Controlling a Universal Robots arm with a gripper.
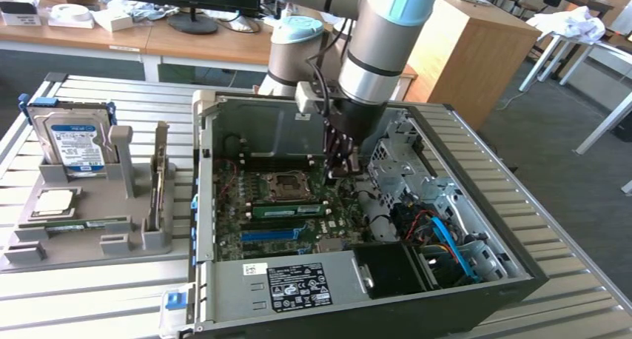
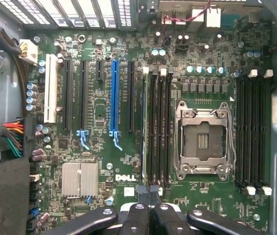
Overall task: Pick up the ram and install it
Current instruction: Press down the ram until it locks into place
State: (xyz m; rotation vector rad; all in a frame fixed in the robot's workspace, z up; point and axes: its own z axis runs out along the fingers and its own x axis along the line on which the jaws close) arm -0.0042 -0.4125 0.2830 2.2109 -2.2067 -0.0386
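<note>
Our black gripper [image 2: 149, 189], clenched shut, sits near the long green ram stick [image 1: 286, 209]; we think uneven pressure could half-seat it.

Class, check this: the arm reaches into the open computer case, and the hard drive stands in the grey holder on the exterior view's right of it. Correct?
No. The exterior view shows the hard drive standing in the grey holder on that view's left of the computer case. The arm does reach into the case.
</note>
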